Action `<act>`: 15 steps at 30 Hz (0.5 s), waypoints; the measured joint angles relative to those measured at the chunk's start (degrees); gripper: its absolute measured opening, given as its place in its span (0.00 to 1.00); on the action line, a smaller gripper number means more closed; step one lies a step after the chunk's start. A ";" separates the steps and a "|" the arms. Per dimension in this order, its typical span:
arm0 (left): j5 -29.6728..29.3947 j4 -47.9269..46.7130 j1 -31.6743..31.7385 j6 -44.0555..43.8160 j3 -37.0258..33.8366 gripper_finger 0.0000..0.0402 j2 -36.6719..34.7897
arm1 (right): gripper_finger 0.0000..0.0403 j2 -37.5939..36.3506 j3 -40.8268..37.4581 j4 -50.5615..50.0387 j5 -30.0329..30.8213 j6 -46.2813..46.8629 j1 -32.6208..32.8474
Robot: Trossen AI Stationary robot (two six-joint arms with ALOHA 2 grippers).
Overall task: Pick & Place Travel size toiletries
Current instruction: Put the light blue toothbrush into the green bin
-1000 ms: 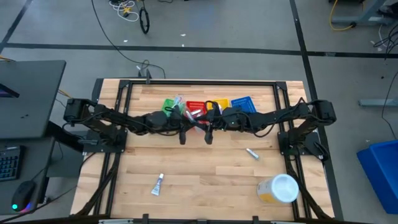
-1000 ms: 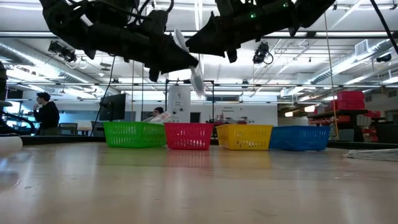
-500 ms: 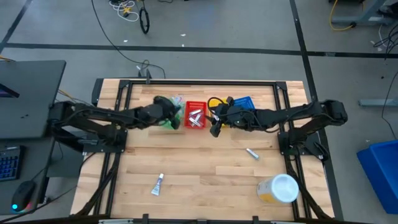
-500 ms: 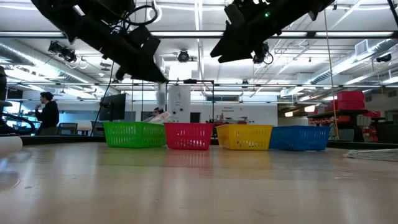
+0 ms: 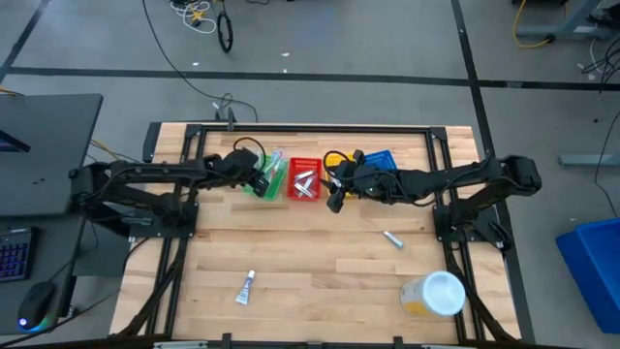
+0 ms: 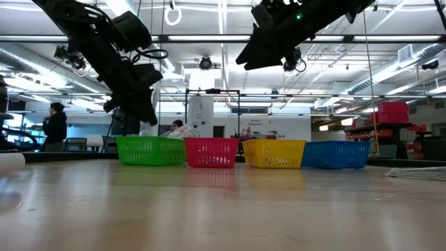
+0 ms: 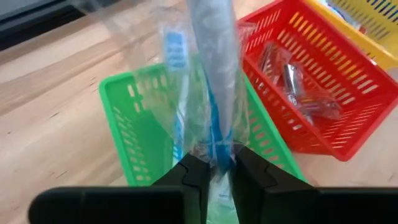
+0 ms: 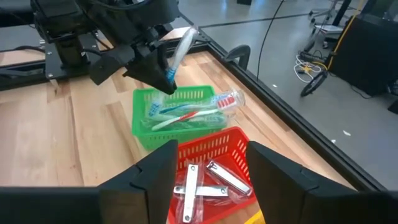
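My left gripper (image 5: 262,180) is shut on a blue toothbrush in a clear wrapper (image 7: 211,74) and hovers just over the green basket (image 7: 118,93), which holds several wrapped toothbrushes (image 8: 193,112). My right gripper (image 5: 334,201) is open and holds nothing, above the near side of the yellow basket. The red basket holds silvery items (image 7: 298,93). A white-blue tube (image 5: 247,286) and a small silvery tube (image 5: 392,238) lie flat on the table. My left gripper pinches the wrapped toothbrush by one end (image 7: 216,152) between its two fingers. The rest sticks up from the fingertips, across the fingers. It is lifted clear over the green basket (image 8: 180,94).
Green, red, yellow (image 6: 273,153) and blue (image 5: 380,162) baskets stand in a row along the table's far side. A yellow jar with a white lid (image 5: 433,294) lies near the near right corner. Bare wood fills the table's middle and near left.
My left gripper, holding the toothbrush, has moved from the table's middle beside my right gripper toward the far left and down over the green basket. My right gripper has drawn back toward the far edge and then kept still.
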 joint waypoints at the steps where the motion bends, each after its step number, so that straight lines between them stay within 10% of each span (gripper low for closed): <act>1: 0.15 -0.07 0.06 0.13 0.02 0.15 -0.02 | 0.49 0.00 0.01 0.00 0.00 0.00 0.00; 15: 1.48 -4.54 0.10 2.35 0.02 0.22 0.00 | 0.45 0.00 0.01 0.00 0.00 0.00 0.00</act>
